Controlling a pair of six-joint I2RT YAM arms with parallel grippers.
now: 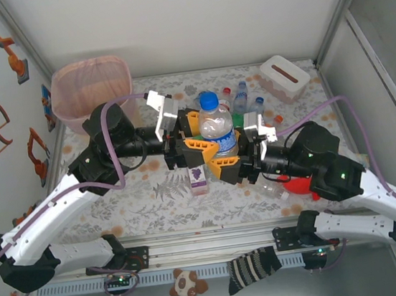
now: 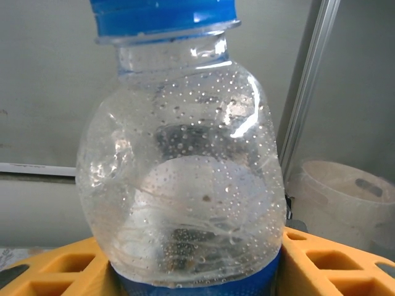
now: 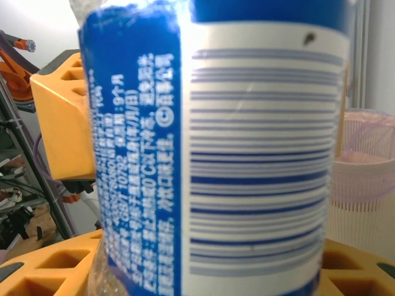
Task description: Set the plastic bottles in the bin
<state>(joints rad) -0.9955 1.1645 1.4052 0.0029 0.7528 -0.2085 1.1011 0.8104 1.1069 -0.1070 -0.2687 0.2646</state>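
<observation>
Clearly, the clear plastic bottle with a blue cap and a blue barcode label is light and thin-walled. Droplets bead inside it and no liquid level shows, so it probably holds little. I judge it will dent under a hard squeeze, and the smooth rounded shoulder looks slippery. The straight labelled band lower down is the better place to hold.

It stands upright above the middle of the floral-patterned table, between the two arms and well apart from the cream bin with a pink translucent liner at the far left. The right gripper is clamped on the labelled body. The left gripper has its yellow fingers pressed against both sides, just under the bulging shoulder.
</observation>
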